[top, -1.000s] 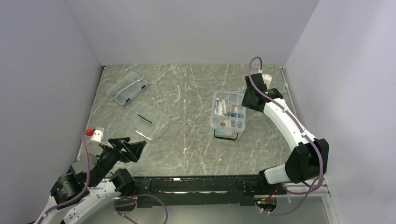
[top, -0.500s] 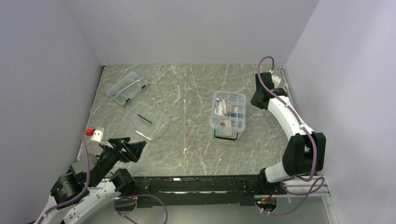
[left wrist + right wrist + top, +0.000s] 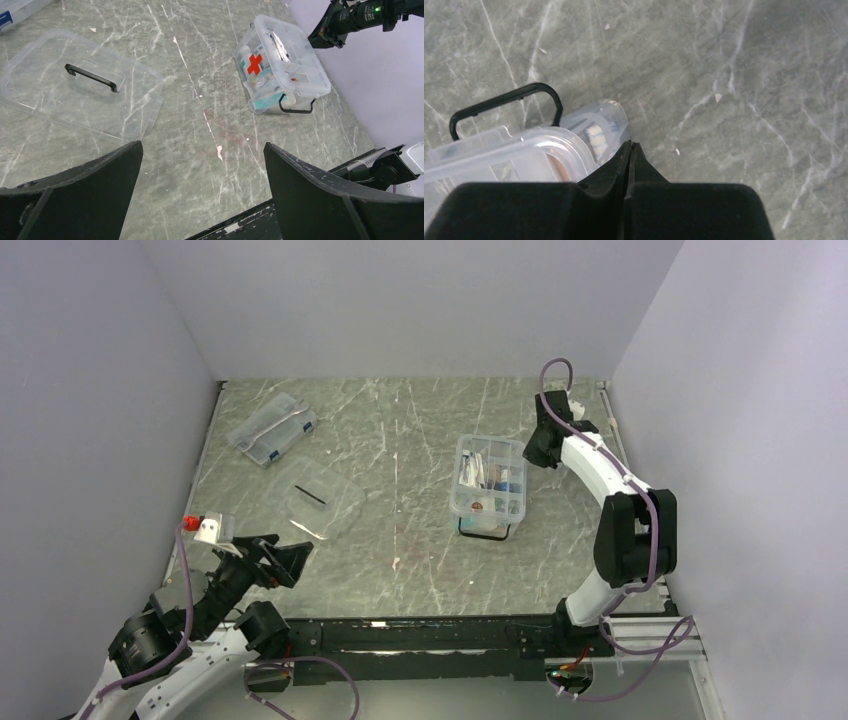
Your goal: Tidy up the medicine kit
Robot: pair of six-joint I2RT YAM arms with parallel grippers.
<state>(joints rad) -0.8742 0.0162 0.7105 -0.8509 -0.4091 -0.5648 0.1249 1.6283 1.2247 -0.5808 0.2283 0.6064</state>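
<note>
The medicine kit (image 3: 489,488) is a clear tub with a red cross (image 3: 255,64) on its front, standing right of the table's middle and filled with small items. Its clear lid (image 3: 322,502) with a dark handle (image 3: 91,77) lies flat on the table to the left, apart from the tub. My right gripper (image 3: 538,452) is shut and empty, its tips (image 3: 630,145) just off the tub's far right corner (image 3: 524,150), beside a black wire clasp (image 3: 504,102). My left gripper (image 3: 202,150) hangs open and empty over the near left table, well short of the lid.
A flatter clear case with blue labels (image 3: 272,428) lies at the far left. A small white piece with a red tip (image 3: 200,525) is part of my left arm's wrist. Grey walls close in the left, back and right sides. The dark front rail (image 3: 240,227) runs below my left fingers.
My right gripper's jaws have closed from partly open to shut, and its arm has folded up while the gripper stayed near the tub's far right corner. The left arm has not moved.
</note>
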